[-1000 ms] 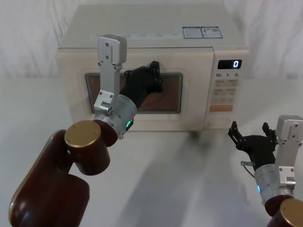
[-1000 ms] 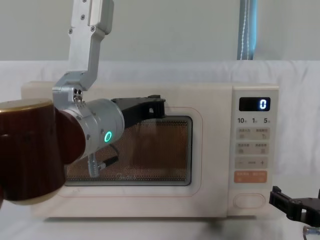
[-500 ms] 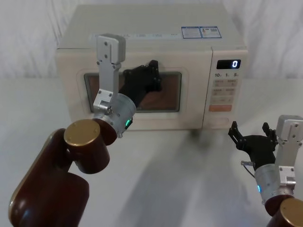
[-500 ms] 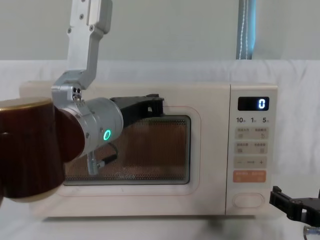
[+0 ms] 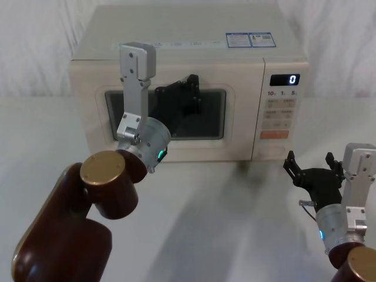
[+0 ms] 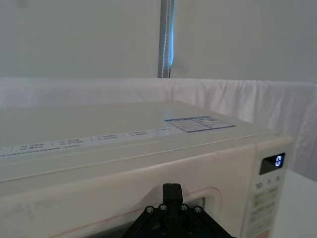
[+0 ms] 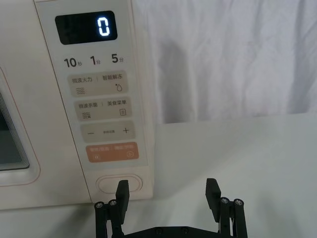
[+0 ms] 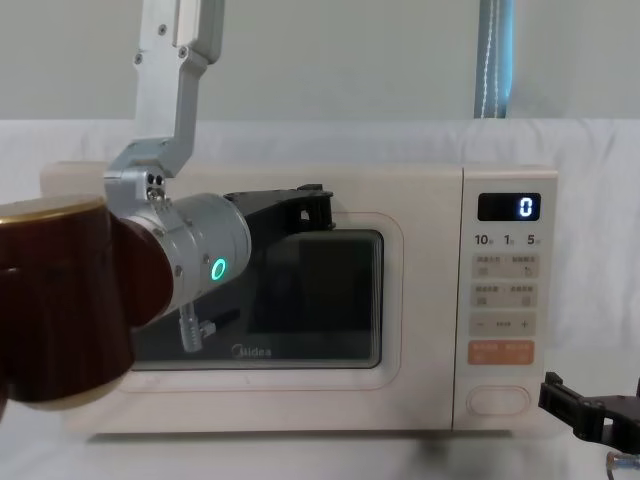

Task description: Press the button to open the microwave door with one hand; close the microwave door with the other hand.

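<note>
The cream microwave door with its dark window sits flush with the control panel; the window is unlit. My left gripper is shut, its tip against the door's upper frame; in the left wrist view the gripper meets the door's face below its top edge. The cream oval button sits at the foot of the panel, below the orange key. My right gripper hovers open, low over the table in front of the panel, a short way back from the button, holding nothing.
The microwave stands on a white-clothed table; its display reads 0. A white cloth backdrop hangs behind. My brown left upper arm crosses the near left of the table.
The door has gone from slightly ajar to flush, and the lit orange window has turned dark. My left gripper stays at the upper frame. The right arm has not moved.
</note>
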